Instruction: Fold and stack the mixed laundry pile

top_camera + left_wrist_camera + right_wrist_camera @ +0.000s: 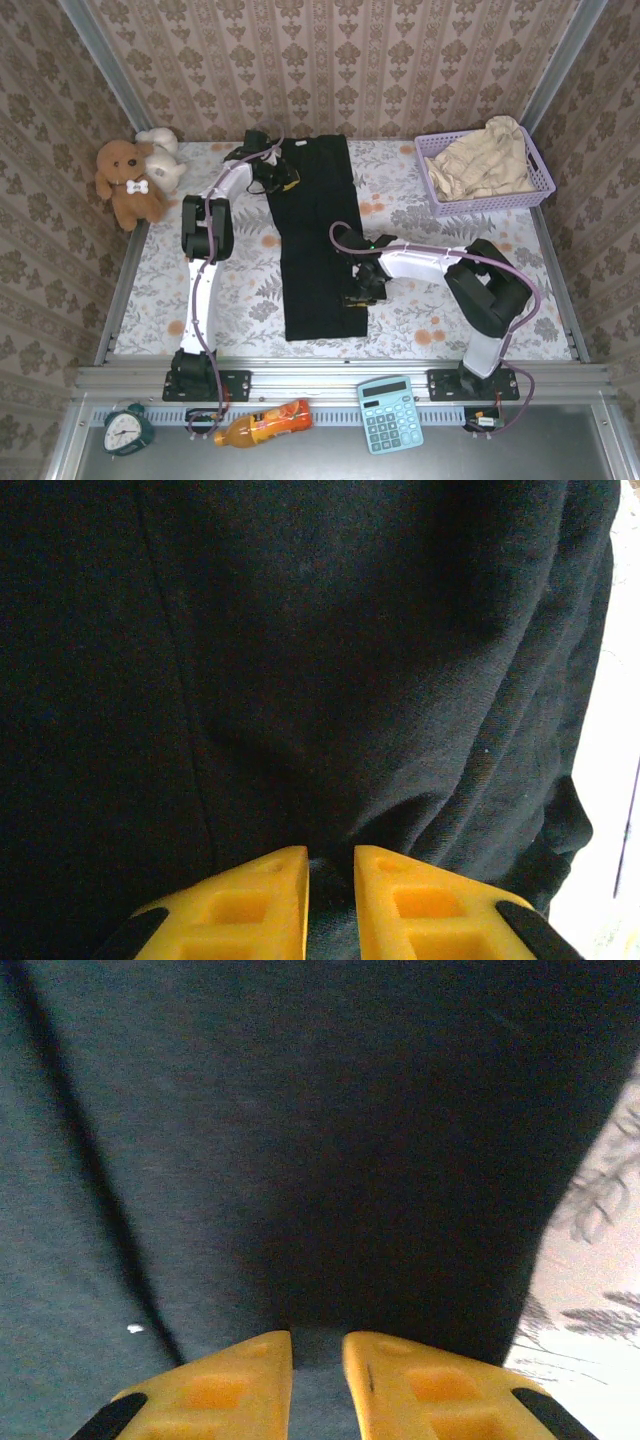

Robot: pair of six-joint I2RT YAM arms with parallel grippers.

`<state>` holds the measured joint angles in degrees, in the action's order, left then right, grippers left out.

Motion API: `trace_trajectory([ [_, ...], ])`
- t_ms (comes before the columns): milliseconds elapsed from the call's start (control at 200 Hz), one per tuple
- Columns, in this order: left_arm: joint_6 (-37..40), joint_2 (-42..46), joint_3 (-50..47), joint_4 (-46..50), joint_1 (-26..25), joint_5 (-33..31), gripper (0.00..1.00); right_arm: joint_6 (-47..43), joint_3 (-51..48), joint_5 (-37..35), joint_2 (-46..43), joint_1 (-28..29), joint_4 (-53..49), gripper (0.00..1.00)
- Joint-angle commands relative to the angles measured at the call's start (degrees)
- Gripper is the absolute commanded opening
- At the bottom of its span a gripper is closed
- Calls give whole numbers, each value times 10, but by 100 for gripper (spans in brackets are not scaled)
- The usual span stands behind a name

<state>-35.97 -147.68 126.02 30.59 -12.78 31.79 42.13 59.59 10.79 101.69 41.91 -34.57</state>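
With left gripper (331, 858) tips parted at black garment (300, 660), right gripper (317, 1342) hold unclear, lift both ends evenly.

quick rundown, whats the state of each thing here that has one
black garment, spread flat in a long strip
beige garment, crumpled in the basket, not folded
basket, upright, holding the beige garment
left end effector, fingers narrowly apart at the black garment
right end effector, fingers narrowly apart over flat black cloth, grip unclear
bottle, lying on its side
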Motion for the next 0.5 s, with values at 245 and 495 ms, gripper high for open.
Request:
trace_trajectory([
  [245,29,8,-74,33,14,-20,21,-69,-89,-105,-69,-97,-89,27],
  [495,24,7,-83,26,13,-17,22,-59,20,-104,-159,26,-162,33],
])
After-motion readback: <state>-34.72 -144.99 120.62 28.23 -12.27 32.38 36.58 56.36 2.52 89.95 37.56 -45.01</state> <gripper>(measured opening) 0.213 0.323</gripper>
